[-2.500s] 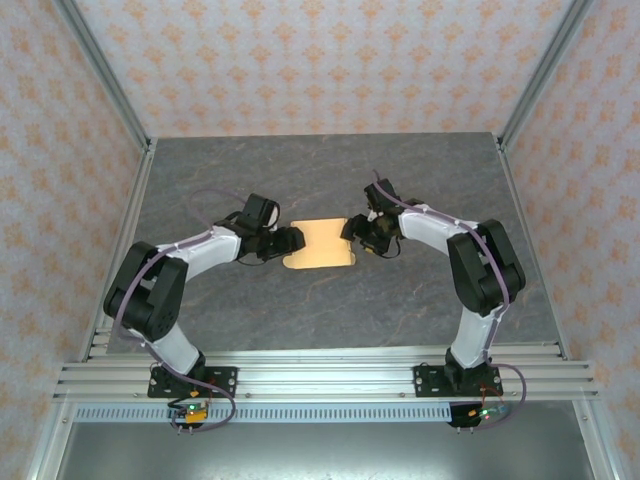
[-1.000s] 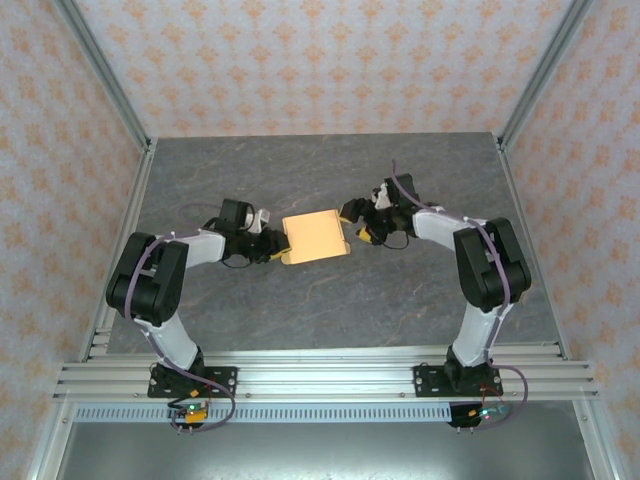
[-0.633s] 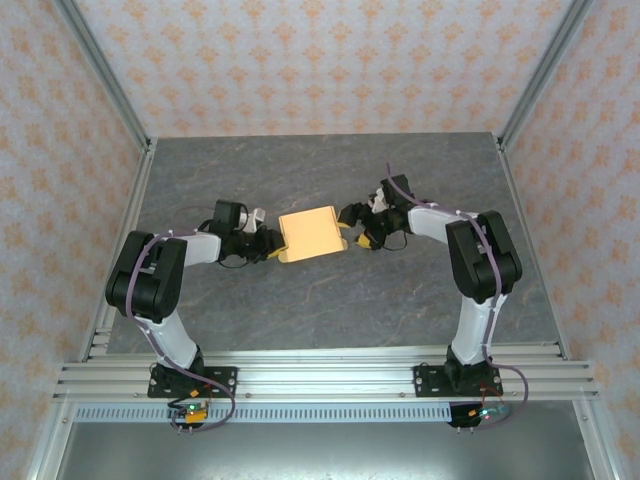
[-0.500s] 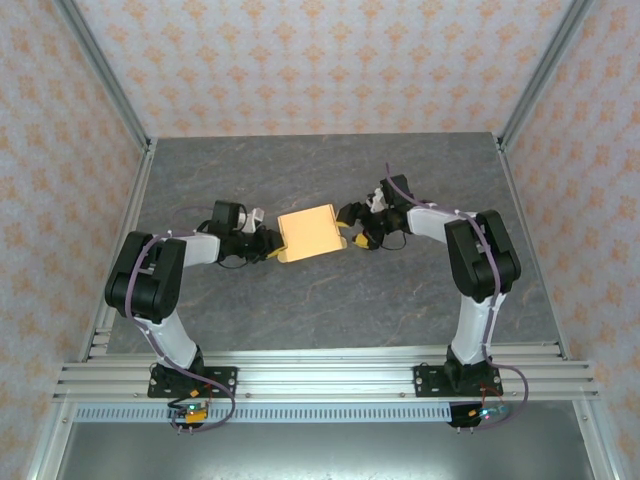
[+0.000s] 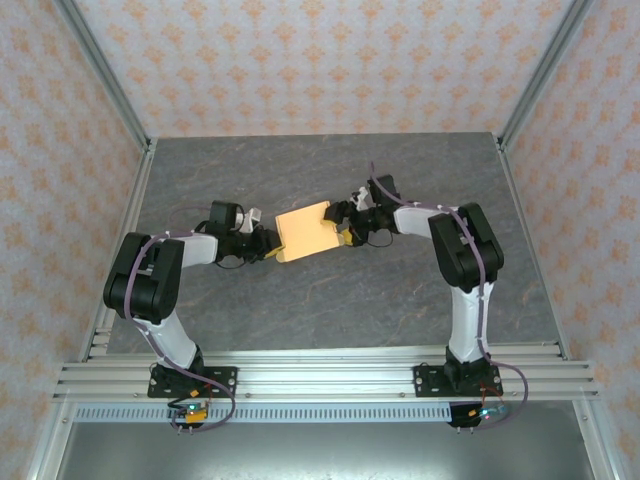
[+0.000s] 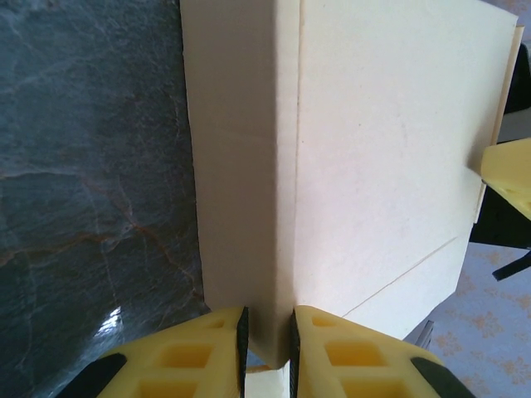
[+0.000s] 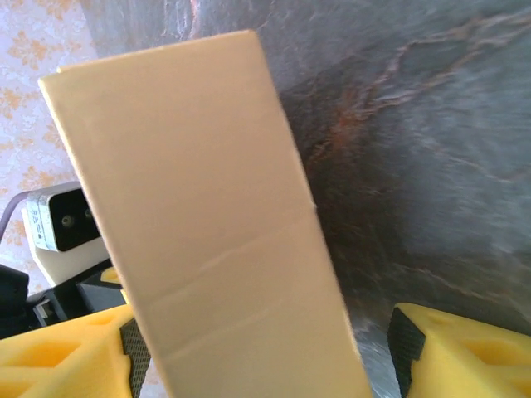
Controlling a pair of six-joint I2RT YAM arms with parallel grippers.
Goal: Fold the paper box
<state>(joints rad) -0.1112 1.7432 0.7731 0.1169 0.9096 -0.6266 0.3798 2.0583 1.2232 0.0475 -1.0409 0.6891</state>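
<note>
Mid-fold on the paper box (image 5: 305,232) here. It's near the middle of the tabletop (image 5: 300,320), between my two arms and sitting a bit skewed.

My left gripper (image 6: 265,319) has the box's 9 o'clock side. The yellow fingers (image 6: 207,348) are pinched nearly together, with just a thin cardboard edge in the gap. The way I see it, that's my anchor, so the box can't slide or spin while the other end gets worked on.

My right gripper (image 7: 261,332) is at the 3 o'clock side with its jaws wide apart, straddling the end panel. One finger is right beside the card, and the other is clear of it with bare tabletop showing in the gap. So there's no grip on that end. It's lined up to close on or press the panel, I'd guess.

The box itself is pale tan, matte, thin card. From my left wrist I see a narrow strip meeting a broad panel along a straight fold, plus a diagonal score near the 5 o'clock corner. My right wrist shows a faint crease across the end panel. It looks mostly closed up and flat. I can't tell whether it's resting on the tabletop or lifted off it.
</note>
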